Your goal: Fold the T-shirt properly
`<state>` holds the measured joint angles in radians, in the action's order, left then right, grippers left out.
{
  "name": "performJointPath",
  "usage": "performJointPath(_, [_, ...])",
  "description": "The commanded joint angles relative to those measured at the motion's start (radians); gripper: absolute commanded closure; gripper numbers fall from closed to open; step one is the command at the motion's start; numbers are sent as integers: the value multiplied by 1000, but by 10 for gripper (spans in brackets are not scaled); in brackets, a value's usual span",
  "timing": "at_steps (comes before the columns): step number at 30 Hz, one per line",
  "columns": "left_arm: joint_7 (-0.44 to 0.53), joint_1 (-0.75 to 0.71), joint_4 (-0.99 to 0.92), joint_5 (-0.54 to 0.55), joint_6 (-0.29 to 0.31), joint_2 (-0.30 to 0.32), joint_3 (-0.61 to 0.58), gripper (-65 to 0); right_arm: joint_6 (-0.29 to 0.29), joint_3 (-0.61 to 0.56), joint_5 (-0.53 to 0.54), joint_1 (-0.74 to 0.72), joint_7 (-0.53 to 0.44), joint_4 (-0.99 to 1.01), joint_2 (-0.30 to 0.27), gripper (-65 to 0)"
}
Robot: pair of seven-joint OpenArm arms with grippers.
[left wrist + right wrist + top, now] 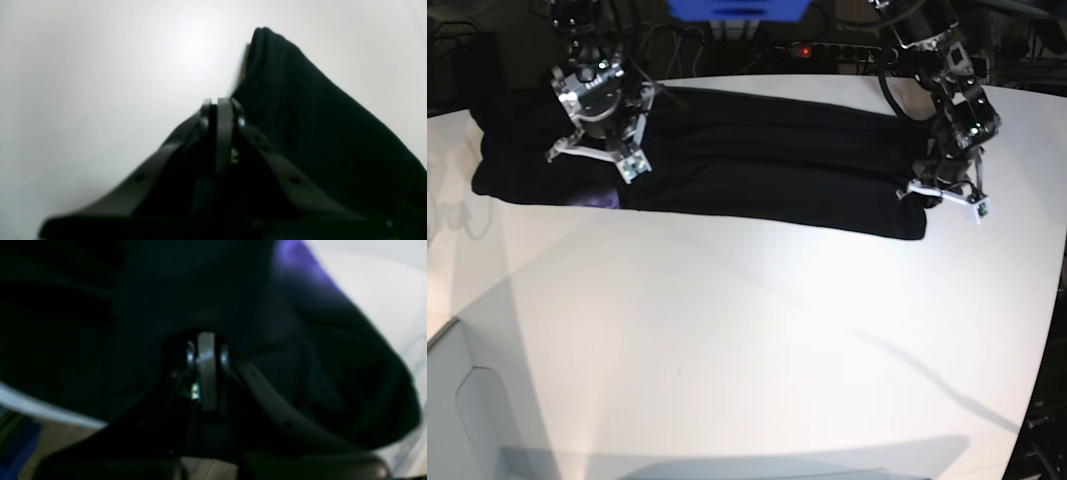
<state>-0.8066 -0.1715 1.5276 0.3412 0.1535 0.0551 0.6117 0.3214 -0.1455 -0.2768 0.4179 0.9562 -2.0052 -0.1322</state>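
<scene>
The black T-shirt (757,160) lies as a long, wrinkled band across the far part of the white table (747,330). My right gripper (599,160) is at the band's left end. In the right wrist view it (206,340) is shut, with dark cloth (333,356) bunched all around the fingertips. My left gripper (919,195) is at the band's right end. In the left wrist view it (222,101) is shut, and black cloth (317,116) rises from its tips to a peak. The collar tag is not clearly visible.
A power strip with a red light (802,49), cables and a blue box (737,8) sit behind the table. The table's curved right edge (1049,300) is near the left arm. A purple patch (597,197) shows on the shirt's left end.
</scene>
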Motion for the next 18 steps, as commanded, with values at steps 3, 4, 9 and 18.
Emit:
performJointPath(3, [-67, -13, 8, -27, -9, -13, 3, -3, 5, 20, -3, -18, -13, -22, -5, 0])
performJointPath(4, [-67, -13, 12, -27, -9, -14, 14, -4, 5, 28, -3, -20, -13, -22, -5, 0])
performJointPath(9, [-67, -7, 35, -27, -7, -42, 61, -15, 5, 34, -3, -30, -9, -21, -5, 0])
performJointPath(18, [-76, -13, 143, -27, -7, -42, 63, -306, 5, 27, -3, -30, -10, -19, -4, 0])
